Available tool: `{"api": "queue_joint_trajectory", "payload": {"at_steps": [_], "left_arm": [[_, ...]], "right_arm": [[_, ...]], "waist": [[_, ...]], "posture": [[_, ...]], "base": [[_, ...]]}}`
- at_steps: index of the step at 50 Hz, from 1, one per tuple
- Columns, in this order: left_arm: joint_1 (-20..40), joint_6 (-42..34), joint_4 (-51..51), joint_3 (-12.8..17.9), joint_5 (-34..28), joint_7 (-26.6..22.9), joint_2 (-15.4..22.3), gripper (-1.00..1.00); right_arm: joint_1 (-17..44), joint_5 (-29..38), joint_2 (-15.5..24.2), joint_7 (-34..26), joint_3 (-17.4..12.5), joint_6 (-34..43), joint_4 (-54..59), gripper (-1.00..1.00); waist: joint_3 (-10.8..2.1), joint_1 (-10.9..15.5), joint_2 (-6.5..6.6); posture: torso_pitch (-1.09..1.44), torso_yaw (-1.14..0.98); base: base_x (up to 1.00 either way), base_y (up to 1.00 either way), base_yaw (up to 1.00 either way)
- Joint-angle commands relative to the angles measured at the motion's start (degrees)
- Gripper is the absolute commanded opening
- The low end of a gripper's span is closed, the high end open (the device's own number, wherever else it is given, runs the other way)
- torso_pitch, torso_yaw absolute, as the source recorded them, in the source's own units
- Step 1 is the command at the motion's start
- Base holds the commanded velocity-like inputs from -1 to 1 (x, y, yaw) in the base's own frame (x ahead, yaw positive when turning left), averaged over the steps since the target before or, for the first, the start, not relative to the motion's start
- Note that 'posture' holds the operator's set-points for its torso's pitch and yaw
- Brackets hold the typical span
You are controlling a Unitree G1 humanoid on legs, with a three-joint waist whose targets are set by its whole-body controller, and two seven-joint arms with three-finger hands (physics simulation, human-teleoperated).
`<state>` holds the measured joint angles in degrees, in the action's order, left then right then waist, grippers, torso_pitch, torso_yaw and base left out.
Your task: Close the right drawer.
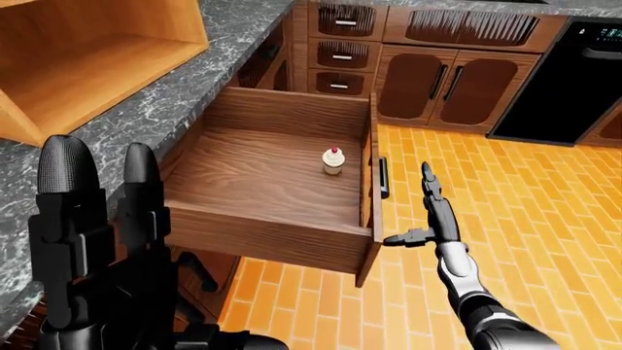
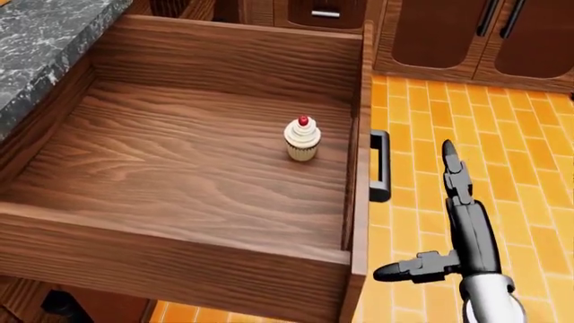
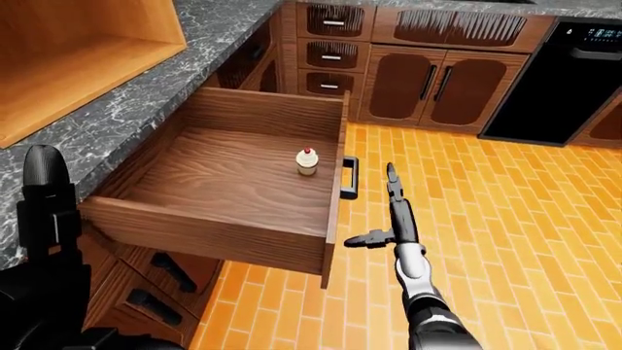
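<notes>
The right drawer (image 2: 180, 168) is pulled far out of the cabinet, a deep wooden box with a small cupcake (image 2: 302, 139) standing on its floor. The drawer front (image 2: 363, 134) runs down the box's right side and carries a black handle (image 2: 381, 166). My right hand (image 2: 422, 215) is open just right of the handle, over the floor. Its fingers (image 2: 457, 182) point to the top of the head view and its thumb (image 2: 404, 269) points left at the drawer front without touching it. My left hand (image 1: 102, 189) is raised at the bottom left of the left-eye view, open and holding nothing.
A grey stone counter (image 1: 195, 80) runs above the drawer, with an open wooden box (image 1: 87, 58) on it. Shut cabinet doors (image 1: 447, 80), small drawers (image 1: 340, 55) and a black appliance (image 1: 574, 80) line the top. Orange tiled floor (image 1: 545, 219) spreads to the right.
</notes>
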<state>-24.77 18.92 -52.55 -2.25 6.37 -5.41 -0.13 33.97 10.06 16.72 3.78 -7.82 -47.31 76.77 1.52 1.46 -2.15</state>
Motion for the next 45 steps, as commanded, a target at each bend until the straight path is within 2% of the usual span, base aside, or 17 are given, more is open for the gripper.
{"api": "queue_joint_trajectory", "payload": {"at_steps": [1, 22, 26, 45], "left_arm": [[0.19, 1.21, -1.96, 0.05, 0.21, -0.05, 0.05, 1.00], [0.56, -0.78, -3.57, 0.20, 0.27, 0.12, -0.10, 1.00], [0.79, -1.18, -3.73, 0.26, 0.24, 0.17, -0.18, 1.00], [0.51, -0.55, -3.21, 0.12, 0.31, 0.03, -0.06, 1.00]], "right_arm": [[2.20, 0.34, 0.85, 0.58, -0.41, -1.15, -2.00, 1.00], [8.07, 6.09, -1.08, 0.23, 1.56, 2.69, -2.23, 1.00], [8.50, 8.03, -1.86, 0.50, 2.44, 2.92, -1.73, 1.00], [9.75, 10.55, -3.74, -0.47, 2.86, 3.91, -1.53, 1.00]], "waist": [[-0.95, 0.01, -0.16], [-1.36, -0.12, 0.20], [-1.40, -0.14, 0.24], [-1.51, -0.31, 0.23]], "posture": [[0.00, 0.00], [0.00, 0.00], [0.00, 0.00], [0.00, 0.00]], "base": [[0.00, 0.00, 0.00], [0.00, 0.00, 0.00], [0.00, 0.00, 0.00], [0.00, 0.00, 0.00]]}}
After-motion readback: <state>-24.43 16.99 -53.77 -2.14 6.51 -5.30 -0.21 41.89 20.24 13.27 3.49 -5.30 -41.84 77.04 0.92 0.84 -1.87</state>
